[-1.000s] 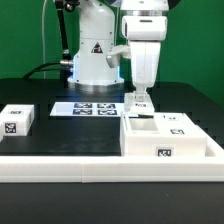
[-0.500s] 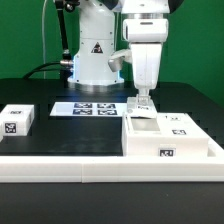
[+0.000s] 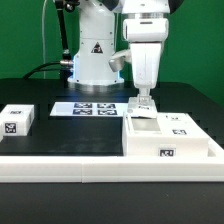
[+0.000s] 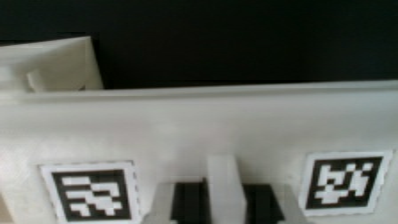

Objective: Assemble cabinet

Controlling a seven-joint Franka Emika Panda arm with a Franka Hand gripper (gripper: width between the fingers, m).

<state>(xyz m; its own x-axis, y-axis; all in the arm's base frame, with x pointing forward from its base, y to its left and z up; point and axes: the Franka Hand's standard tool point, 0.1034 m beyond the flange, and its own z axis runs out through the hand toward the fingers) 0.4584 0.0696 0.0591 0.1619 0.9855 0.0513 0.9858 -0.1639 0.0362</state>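
Observation:
The cabinet body [image 3: 172, 140] is a glossy white open box with black-and-white tags, standing at the exterior view's right. My gripper [image 3: 143, 101] hangs straight down over the body's rear left corner. It is shut on the thin raised handle of a white cabinet panel [image 3: 144, 106], which lies nearly flat at the rear edge of the box's opening. In the wrist view, the gripper [image 4: 222, 198] pinches a narrow white strip between two dark fingers [image 4: 180, 205]. The panel [image 4: 214, 120] spreads wide there, with a tag on each side of the fingers. A smaller white tagged part [image 3: 17, 120] lies at the exterior view's left.
The marker board [image 3: 90, 108] lies flat on the black table, behind and left of the cabinet body. A long low white rail [image 3: 90, 166] runs along the front. The robot's white base [image 3: 94, 55] stands at the back.
Over the first half second the gripper shifted slightly to the exterior view's right and down with the panel. It has held still since.

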